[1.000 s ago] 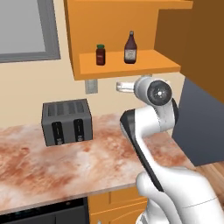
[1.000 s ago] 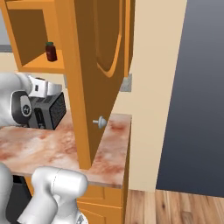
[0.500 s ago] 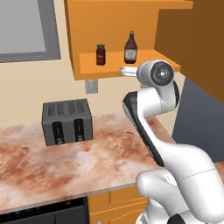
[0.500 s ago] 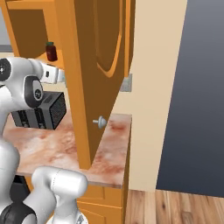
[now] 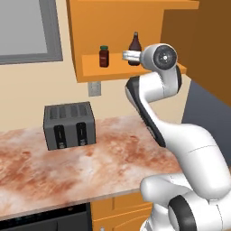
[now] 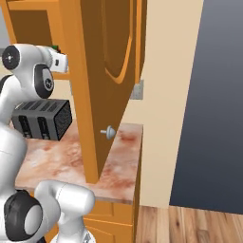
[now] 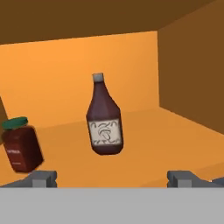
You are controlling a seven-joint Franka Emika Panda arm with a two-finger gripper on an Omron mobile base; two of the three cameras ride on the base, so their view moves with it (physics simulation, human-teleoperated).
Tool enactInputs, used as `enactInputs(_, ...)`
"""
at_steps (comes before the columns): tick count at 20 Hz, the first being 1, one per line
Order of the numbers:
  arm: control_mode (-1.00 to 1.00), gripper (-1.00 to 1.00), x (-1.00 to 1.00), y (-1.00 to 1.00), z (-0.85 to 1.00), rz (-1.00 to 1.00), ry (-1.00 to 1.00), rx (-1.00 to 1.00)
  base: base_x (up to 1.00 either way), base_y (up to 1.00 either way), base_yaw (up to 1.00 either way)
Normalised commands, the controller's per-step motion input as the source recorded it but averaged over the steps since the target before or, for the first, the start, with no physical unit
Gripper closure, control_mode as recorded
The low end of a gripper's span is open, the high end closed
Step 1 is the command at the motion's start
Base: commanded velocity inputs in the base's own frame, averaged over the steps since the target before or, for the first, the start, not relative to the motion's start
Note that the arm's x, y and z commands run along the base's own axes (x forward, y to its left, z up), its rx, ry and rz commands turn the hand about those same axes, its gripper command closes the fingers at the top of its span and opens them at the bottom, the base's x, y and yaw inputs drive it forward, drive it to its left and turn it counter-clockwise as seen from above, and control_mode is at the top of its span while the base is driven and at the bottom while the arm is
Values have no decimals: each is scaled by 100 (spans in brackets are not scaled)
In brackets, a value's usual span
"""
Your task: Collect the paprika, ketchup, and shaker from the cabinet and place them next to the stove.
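The cabinet (image 5: 122,40) stood open on the wall above the counter (image 5: 90,167), where one toaster (image 5: 68,125) sat. On its shelf stood one ketchup (image 7: 104,118) bottle — upright, long axis vertical, neck up, label toward the hand. One paprika (image 7: 21,144) jar stood beside it, apart, lid up. The gripper (image 7: 113,178) faced the shelf at ketchup height — jaws fully spread, holding and touching nothing.
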Motion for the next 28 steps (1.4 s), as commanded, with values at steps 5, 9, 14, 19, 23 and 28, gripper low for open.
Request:
enactInputs(5, -100, -100, 26, 0, 26, 0, -10, 4, 0, 0, 0)
enactInputs(9, -100, -100, 19, 0, 18, 0, -8, 3, 0, 0, 0)
enactInputs(14, -100, -100, 11, -1, 5, 0, -2, 1, 0, 0, 0)
enactInputs(19, -100, -100, 8, -2, 2, -4, 0, 0, 0, 0, 0)
enactInputs(23, -100, -100, 16, 0, 22, -11, -3, -1, 0, 0, 0)
enactInputs(28, -100, -100, 19, 0, 15, -6, -2, 0, 0, 0, 0)
